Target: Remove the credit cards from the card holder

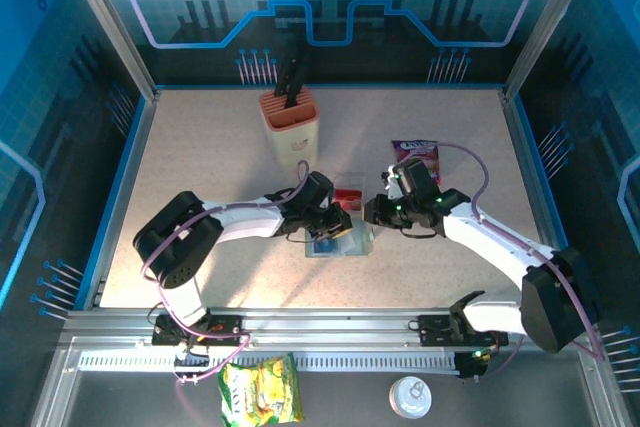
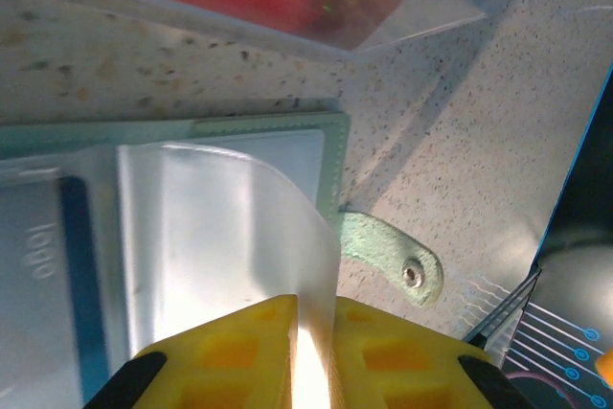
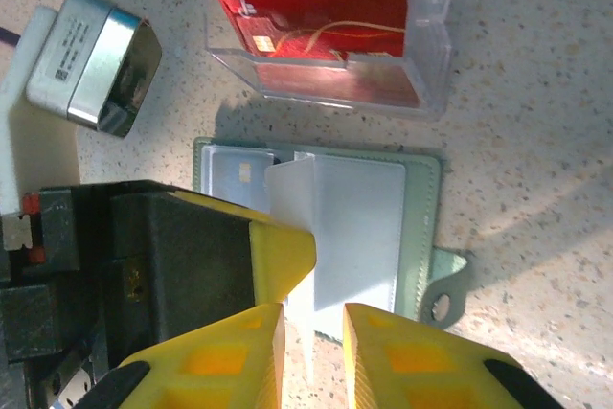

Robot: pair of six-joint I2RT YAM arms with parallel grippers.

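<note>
Left end effector [image 2: 314,318], wrist tipped down, clamps a curling translucent sleeve [image 2: 220,227] of the open grey-green holder [image 3: 421,227] lying on the speckled table [image 3: 536,93] beside glossy red cards [image 3: 316,16]; right end effector [image 3: 314,323] hovers alongside, grip unclear.

The top camera looks down from behind over the whole table [image 1: 200,167], while both wrist cameras look close past their yellow fingertips [image 3: 383,352] at the same card holder [image 3: 421,237].
</note>
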